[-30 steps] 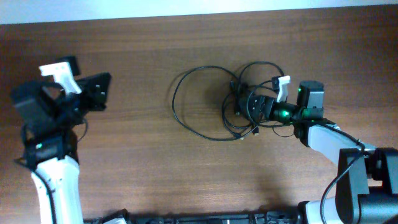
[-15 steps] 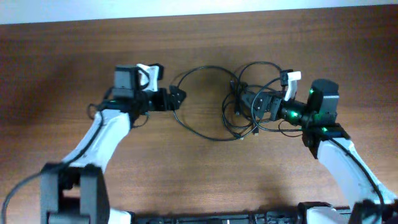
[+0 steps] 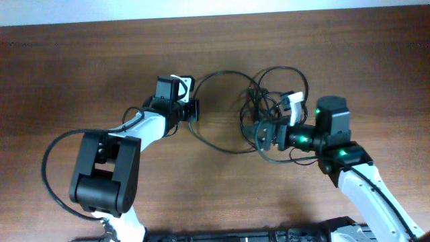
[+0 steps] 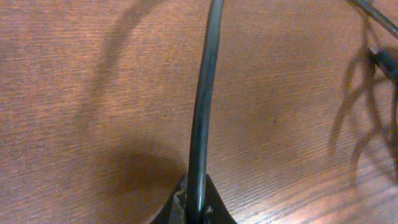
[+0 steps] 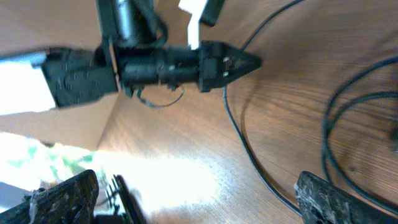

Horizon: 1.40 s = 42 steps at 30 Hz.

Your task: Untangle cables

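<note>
The cables lie at the table's middle. One forms a wide loop [image 3: 225, 72], and the others are a tangle [image 3: 261, 101] to its right. My left gripper [image 3: 195, 109] is shut on the loop's left edge. In the left wrist view the cable [image 4: 205, 93] runs up from between the closed jaws [image 4: 198, 210]. My right gripper [image 3: 263, 136] is at the tangle's front edge, open, with nothing between its fingers [image 5: 199, 199]. In the right wrist view a cable [image 5: 245, 149] curves across the wood from the left gripper [image 5: 230, 62].
The table [image 3: 101, 67] is dark brown wood with a pale wall along its far edge. The left arm's white link [image 3: 144, 128] stretches across the table's left half. The right arm [image 3: 363, 181] comes in from the front right.
My left arm has swung right from the far left and closed on the loop's left edge. My right gripper has shifted left and toward the front edge of the tangle.
</note>
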Each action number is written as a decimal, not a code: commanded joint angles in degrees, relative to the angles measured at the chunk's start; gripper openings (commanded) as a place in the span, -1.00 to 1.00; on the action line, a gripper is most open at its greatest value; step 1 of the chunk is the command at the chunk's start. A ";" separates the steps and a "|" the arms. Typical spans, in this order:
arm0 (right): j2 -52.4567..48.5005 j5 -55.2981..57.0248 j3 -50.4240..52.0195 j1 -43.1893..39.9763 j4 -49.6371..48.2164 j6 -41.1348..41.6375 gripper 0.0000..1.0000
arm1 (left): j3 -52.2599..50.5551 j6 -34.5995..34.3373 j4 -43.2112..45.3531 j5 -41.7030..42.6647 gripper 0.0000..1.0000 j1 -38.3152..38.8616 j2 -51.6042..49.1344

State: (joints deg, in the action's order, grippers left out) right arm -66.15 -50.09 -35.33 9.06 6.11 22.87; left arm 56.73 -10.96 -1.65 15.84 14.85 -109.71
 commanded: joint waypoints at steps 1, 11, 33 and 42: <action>0.85 1.66 0.22 2.86 -3.91 -2.93 0.97 | 2.91 1.46 -7.39 -0.66 -1.00 -2.45 8.04; -2.21 21.84 0.22 5.27 -7.06 -2.80 0.97 | 5.79 13.14 -19.47 13.16 -1.00 -4.74 43.15; -4.52 41.13 0.17 12.72 0.96 -3.89 0.97 | 8.57 2.10 9.60 25.83 -1.00 -7.74 53.90; -4.52 44.76 0.17 9.27 7.87 -2.45 0.97 | 8.94 6.88 -0.81 -12.61 -1.00 -20.72 51.76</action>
State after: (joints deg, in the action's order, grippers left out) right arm -70.46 -7.97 -35.03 19.46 12.67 19.75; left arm 64.62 -6.98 -0.14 21.61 -2.92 -56.53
